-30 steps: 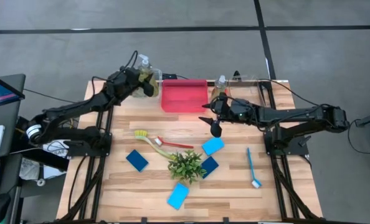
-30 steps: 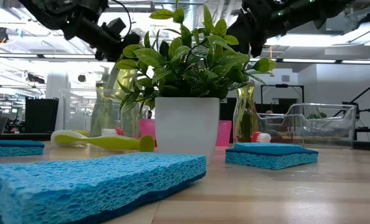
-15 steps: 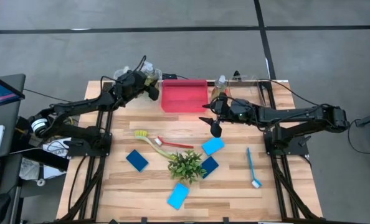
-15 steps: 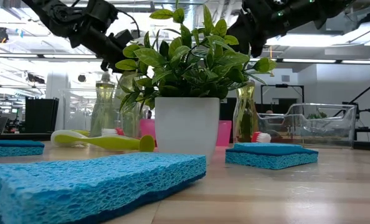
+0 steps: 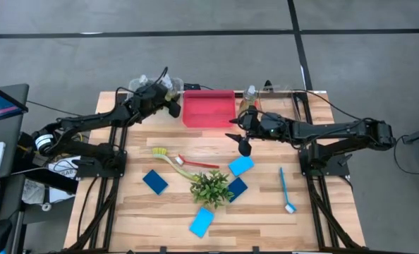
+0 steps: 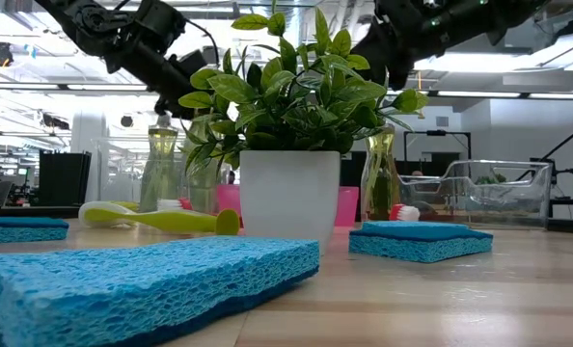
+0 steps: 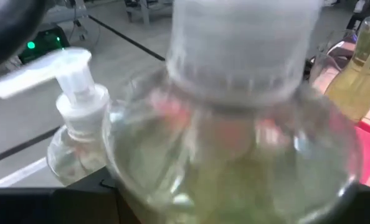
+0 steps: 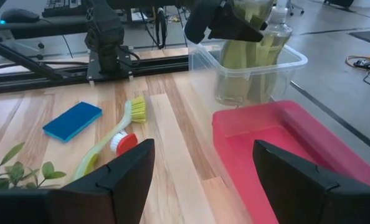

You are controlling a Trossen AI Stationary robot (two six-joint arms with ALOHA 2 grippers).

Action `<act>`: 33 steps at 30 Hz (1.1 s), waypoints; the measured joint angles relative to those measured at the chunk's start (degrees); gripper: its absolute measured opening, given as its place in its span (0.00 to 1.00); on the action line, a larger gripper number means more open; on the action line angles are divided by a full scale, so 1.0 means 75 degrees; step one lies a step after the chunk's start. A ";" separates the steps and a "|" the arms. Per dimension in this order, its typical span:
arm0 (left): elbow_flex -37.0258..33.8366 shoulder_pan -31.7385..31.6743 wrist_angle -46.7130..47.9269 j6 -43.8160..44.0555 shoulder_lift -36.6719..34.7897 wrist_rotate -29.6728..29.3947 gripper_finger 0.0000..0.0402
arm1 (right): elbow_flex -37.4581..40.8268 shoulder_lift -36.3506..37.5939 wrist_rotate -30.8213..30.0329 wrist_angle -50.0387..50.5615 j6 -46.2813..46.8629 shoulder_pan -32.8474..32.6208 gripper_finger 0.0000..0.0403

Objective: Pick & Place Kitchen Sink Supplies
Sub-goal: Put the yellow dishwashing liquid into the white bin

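At the table's far left, a clear bin [image 5: 134, 85] holds clear bottles of yellow-green liquid. My left gripper [image 5: 168, 99] is at one bottle [image 7: 235, 155] inside it, part open around it. Beside it stands another bottle with a pump top [image 7: 76, 99]. One more bottle [image 5: 250, 94] stands right of the red bin [image 5: 209, 109]. My right gripper [image 5: 238, 140] hangs open over the boards near that bin, holding nothing. Yellow [image 5: 164, 155], red [image 5: 199, 164] and blue [image 5: 286, 189] brushes and several blue sponges [image 5: 155, 181] lie flat on the table. My left gripper is around the bottle at its upper part [image 8: 238, 46], below the cap; in its own wrist view the bottle hides the fingers. It comes nearly level, slanting a little down, from the table's near left. The bottle stands upright inside the clear bin.
A small potted plant [image 5: 211, 187] stands mid-table among the sponges. A second clear bin [image 5: 283, 90] sits at the far right. Bare boards lie along the near edge and the left side.
My left gripper has gone down with the bottle, lowering it from above the clear bin's rim into the bin beside the other bottle, and has tipped slightly downward.
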State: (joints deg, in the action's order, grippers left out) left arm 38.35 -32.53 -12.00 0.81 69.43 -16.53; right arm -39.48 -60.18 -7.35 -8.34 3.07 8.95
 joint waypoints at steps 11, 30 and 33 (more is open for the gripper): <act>-0.0713 0.0000 -0.0093 0.0395 -0.0022 -0.0057 0.73 | 0.0000 -0.0009 0.0000 0.0292 0.0083 0.0000 0.66; -0.0953 0.0058 0.0199 -0.0045 -0.0758 -0.0118 0.73 | -0.0391 0.0618 -0.0020 0.1597 -0.0022 0.0009 0.66; -0.0953 0.0058 0.0334 -0.0058 -0.0826 -0.0216 0.73 | -0.0391 0.0691 -0.0020 0.1823 -0.0020 0.0009 0.66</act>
State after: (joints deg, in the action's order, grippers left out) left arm 31.20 -32.10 -9.49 0.37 63.23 -18.15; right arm -42.41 -55.00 -7.51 5.34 2.92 9.02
